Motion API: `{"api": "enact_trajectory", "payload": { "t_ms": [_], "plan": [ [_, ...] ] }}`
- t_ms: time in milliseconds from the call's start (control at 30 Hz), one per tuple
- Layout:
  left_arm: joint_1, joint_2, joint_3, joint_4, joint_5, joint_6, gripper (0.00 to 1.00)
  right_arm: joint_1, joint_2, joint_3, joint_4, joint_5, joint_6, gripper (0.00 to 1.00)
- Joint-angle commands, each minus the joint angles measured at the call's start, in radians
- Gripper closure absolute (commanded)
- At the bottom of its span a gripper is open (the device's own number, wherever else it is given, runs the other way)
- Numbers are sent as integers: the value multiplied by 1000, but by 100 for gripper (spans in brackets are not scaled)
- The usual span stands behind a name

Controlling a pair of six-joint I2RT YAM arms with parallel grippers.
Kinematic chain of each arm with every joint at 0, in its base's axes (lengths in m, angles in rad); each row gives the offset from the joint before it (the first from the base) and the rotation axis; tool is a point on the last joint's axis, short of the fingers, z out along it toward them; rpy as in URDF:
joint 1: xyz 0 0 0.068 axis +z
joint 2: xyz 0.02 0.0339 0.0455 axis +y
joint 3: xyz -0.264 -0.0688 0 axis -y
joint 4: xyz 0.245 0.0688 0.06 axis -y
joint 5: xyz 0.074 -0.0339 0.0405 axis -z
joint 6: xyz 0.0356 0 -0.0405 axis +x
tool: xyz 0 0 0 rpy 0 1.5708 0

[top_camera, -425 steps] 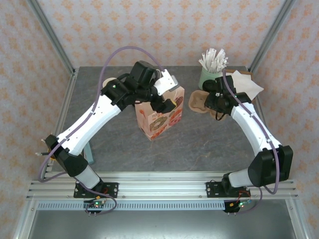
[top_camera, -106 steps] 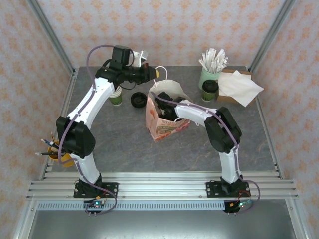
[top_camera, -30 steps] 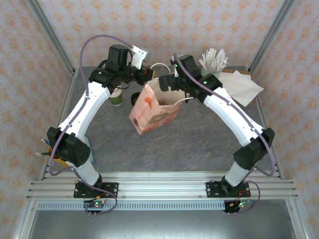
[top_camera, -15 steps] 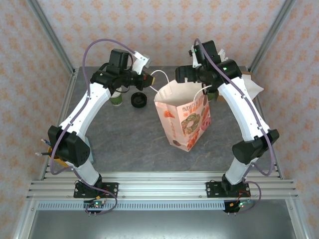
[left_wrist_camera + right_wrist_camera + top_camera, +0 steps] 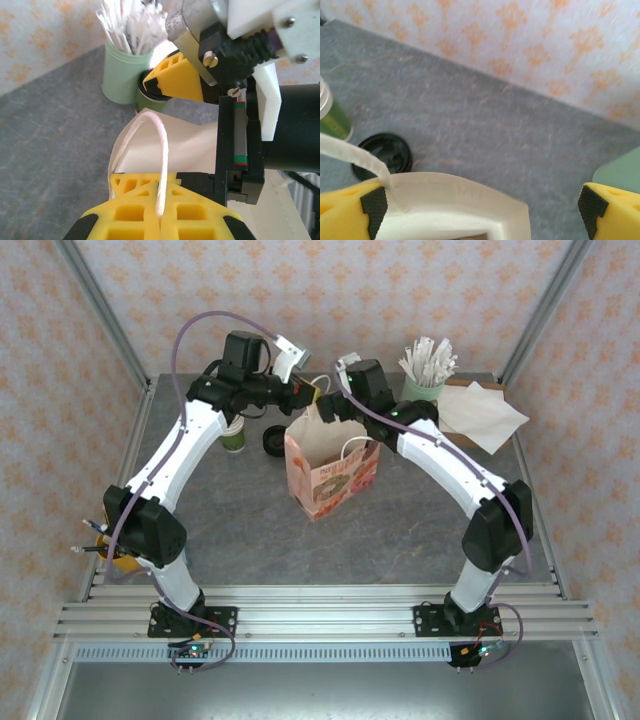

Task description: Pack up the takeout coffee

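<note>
A paper bag (image 5: 330, 468) printed with donuts stands upright at mid-table with its mouth open. My left gripper (image 5: 308, 392) is shut on the bag's white cord handle (image 5: 162, 150), which runs down between the yellow fingers; in the left wrist view the gripper (image 5: 160, 220) sits at the bottom edge. My right gripper (image 5: 327, 406) hangs open over the bag's back rim (image 5: 460, 197), fingers wide apart (image 5: 480, 210) with nothing between them. The takeout coffee (image 5: 145, 101) peeks out behind a right yellow finger (image 5: 175, 77), next to the straw holder.
A mint-green holder of wrapped straws (image 5: 425, 388) and a box with white napkins (image 5: 485, 412) stand at the back right. A lidless green cup (image 5: 232, 436) and a loose black lid (image 5: 276, 441) lie left of the bag. Metal frame posts border the table.
The bag, tilted and lifted a second ago, has swung back and now stands upright at mid-table. My right gripper came down and left to the bag's mouth. The left gripper kept its hold.
</note>
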Motion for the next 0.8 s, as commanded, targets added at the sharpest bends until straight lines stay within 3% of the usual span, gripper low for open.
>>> {"api": "enact_trajectory", "payload": {
  "t_ms": [0,133,300,467,633,700,767],
  "plan": [
    [6,13,6,-26,15,3,100,3,-16,94,294,105,-81,1],
    [53,25,-4,15,-63,-80,100,3,-65,27,328,133,-105,1],
    [62,56,33,-20,-120,-101,100,4,-77,17,331,82,6,1],
    [58,65,32,11,46,-104,100,10,-4,36,505,198,-9,1],
    [60,70,63,-39,137,-37,100,-17,171,114,795,351,-190,1],
    [61,75,78,-55,124,-25,100,-27,220,181,819,345,-191,1],
    [62,79,93,-64,77,-27,100,-27,217,232,736,261,-146,1]
  ]
}}
